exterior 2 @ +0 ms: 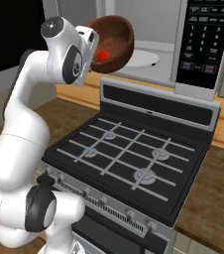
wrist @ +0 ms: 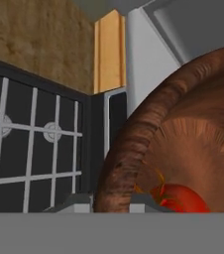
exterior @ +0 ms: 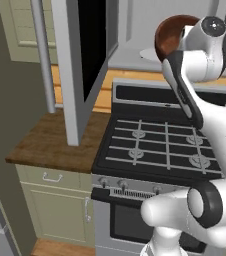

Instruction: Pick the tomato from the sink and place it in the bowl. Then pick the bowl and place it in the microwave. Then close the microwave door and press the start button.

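A black-topped stove [exterior 2: 134, 158] with grey burner grates sits between wooden countertops [exterior: 50, 140], with pale green cabinets [exterior: 52, 200] below. Above it hangs the silver-grey microwave [exterior 2: 203, 44], its dark button panel on the right and its light grey inside holding a flat white turntable plate [exterior 2: 143, 58]. The microwave door [exterior: 80, 60] stands swung open to the left, black window edge-on, long bar handle [exterior: 42, 55] vertical. The gripper [wrist: 111, 201] clamps the rim of the wood-grained, reddish-brown bowl [exterior 2: 115, 42], one finger on each side of its wall, holding it tilted in the air before the microwave opening. The bright red tomato [exterior 2: 103, 55] lies inside the bowl.
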### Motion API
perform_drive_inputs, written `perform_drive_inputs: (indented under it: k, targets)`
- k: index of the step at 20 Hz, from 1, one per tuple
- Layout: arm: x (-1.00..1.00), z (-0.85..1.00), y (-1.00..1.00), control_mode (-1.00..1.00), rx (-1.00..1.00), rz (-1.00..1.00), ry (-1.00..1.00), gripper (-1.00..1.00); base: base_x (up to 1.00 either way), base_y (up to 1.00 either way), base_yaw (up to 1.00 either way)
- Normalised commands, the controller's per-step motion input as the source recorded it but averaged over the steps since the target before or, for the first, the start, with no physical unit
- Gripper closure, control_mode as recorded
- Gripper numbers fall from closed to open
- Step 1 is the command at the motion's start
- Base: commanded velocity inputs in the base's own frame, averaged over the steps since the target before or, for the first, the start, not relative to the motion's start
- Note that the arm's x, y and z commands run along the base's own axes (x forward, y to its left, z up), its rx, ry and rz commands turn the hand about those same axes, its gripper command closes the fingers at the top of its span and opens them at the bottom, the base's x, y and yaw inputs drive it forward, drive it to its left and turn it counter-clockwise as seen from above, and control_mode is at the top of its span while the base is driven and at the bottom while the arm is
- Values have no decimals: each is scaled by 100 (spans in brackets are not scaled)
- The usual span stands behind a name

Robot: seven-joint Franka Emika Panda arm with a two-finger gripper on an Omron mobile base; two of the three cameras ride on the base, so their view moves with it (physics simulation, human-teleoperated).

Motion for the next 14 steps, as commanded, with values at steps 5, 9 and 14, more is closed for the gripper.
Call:
perform_drive_inputs:
  k: [5, 9, 14]
  targets:
    - [93, 12, -11, -100, 0, 1, 4, 100, 0, 0, 0]
    - [74, 6, -20, -100, 1, 4, -1, 100, 0, 0, 0]
    - [91, 5, -21, -100, 1, 5, 5, 100, 0, 0, 0]
